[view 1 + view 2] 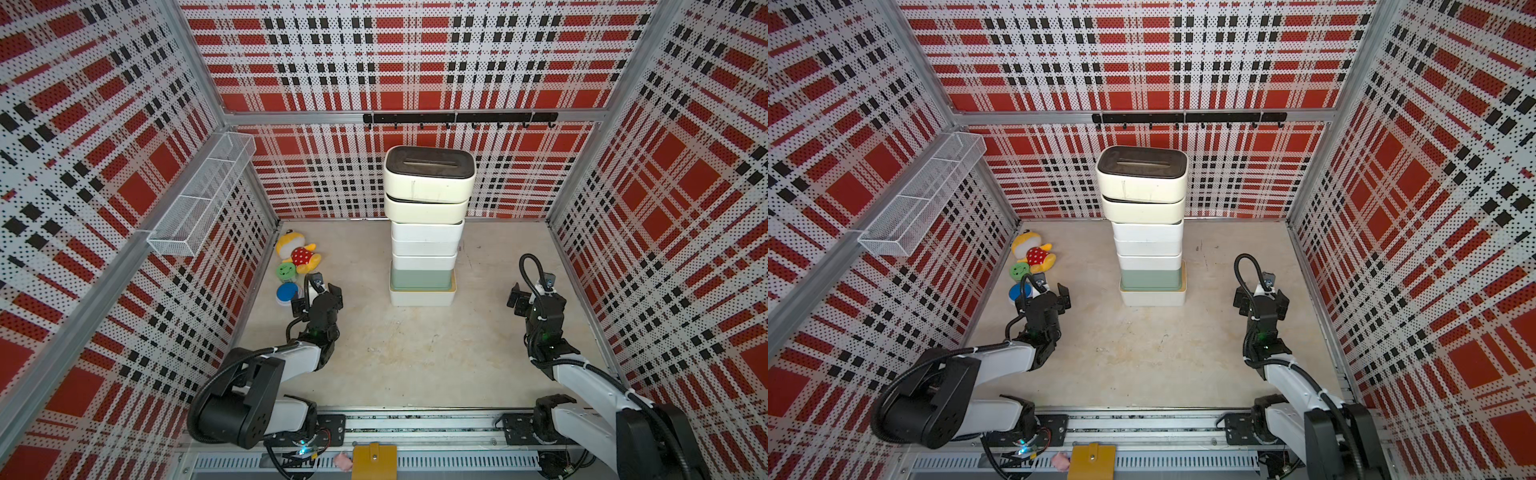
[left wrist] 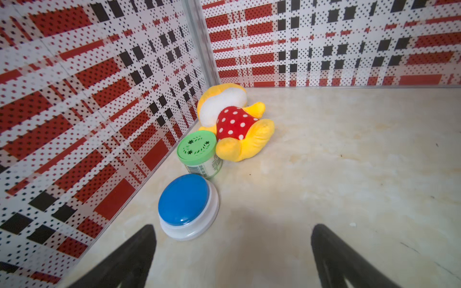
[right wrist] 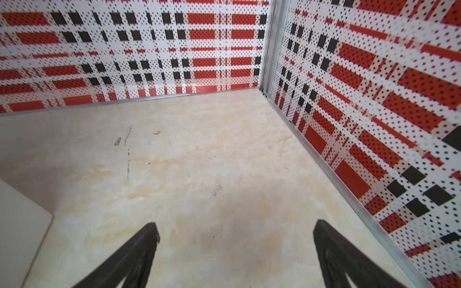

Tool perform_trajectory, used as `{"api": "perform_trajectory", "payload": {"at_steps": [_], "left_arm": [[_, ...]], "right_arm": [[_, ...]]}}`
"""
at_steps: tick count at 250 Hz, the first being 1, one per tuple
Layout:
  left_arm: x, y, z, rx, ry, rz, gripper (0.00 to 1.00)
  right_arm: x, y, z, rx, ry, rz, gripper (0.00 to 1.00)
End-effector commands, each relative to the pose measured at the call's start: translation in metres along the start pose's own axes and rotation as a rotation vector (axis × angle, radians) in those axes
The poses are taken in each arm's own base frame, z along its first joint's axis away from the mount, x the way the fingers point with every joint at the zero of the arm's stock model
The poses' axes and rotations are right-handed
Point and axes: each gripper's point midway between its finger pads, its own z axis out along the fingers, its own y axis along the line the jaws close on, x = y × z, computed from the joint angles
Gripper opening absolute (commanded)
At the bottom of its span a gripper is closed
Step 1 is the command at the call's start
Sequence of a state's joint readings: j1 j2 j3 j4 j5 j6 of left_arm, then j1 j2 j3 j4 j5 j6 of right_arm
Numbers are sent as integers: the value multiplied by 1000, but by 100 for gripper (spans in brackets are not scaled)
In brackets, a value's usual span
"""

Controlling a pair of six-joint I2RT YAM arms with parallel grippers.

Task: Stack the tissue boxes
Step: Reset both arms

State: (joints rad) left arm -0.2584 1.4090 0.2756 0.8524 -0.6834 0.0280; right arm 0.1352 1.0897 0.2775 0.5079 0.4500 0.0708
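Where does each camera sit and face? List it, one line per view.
Top views: high in front, looking down at the box stack; left arm and right arm show.
Left wrist: on that arm, facing plush toy, jar and blue button; open left gripper shows.
Right wrist: on that arm, facing floor and wall corner; open right gripper shows.
Shared: the toy, top and left wrist.
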Motion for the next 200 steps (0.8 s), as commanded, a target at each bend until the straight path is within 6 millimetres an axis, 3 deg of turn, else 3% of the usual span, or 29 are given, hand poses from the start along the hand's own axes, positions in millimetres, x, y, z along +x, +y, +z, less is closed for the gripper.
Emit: {"api": "perform_trajectory", "payload": {"at_steps": [1,34,77,132,169,200], "left_arm": [[-35,3,-5,16,-217,-89,99],[-29,-2,-3,58,-196,-76,100],[-30,-4,2,100,-206,-93,99],[-19,-18,16,184,-168,-79,100],[-16,-16,19,181,-141,-79,99],[-15,-12,27,181,-116,-115,99]], "right_arm": [[-26,-1,8,-3,-147,37,100],[-12,3,19,-26,-155,37,100],[-17,15,25,-98,-202,-4,100],[3,21,35,-139,-229,-2,100],[5,29,41,-172,-191,-26,100],[10,44,60,-214,-84,-76,100]]}}
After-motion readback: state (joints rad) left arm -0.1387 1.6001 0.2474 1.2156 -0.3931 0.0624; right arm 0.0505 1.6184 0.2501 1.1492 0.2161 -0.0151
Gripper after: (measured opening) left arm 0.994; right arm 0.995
